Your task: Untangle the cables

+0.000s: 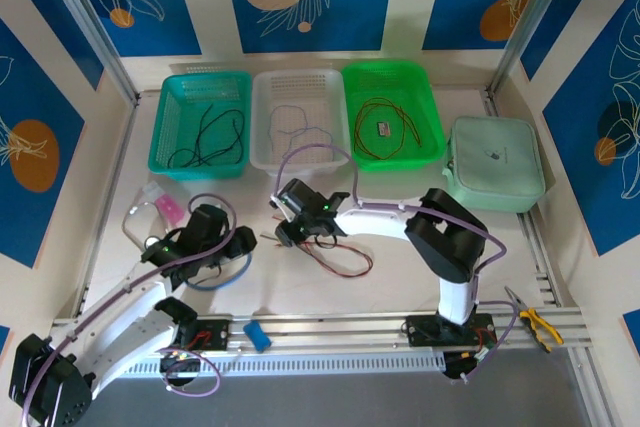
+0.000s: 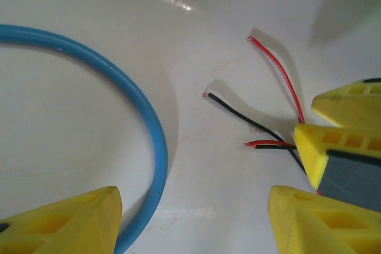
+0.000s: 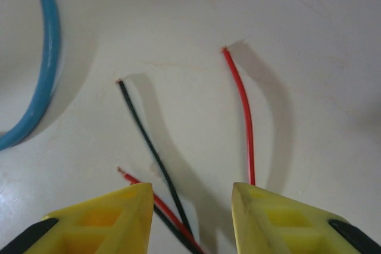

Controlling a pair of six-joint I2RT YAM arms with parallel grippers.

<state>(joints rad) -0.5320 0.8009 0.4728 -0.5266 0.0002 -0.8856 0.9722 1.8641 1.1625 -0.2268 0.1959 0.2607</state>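
Right gripper (image 3: 190,190) is half-open, empty — red and black wires (image 3: 147,141) beside the blue hose (image 3: 50,46) look floppy, I'd pinch mid-strand.

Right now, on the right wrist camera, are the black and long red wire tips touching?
No, the black wire and the long red wire splay apart, with bare table between their tips.

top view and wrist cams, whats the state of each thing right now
red and black wires: loose on the table between the right jaws
blue hose: lying looped, ungripped
left jaws: open
right jaws: open, astride the wires
teal basket: holds a black cable
white basket: holds a pale cable
green basket: holds a brown-orange cable
green case: shut
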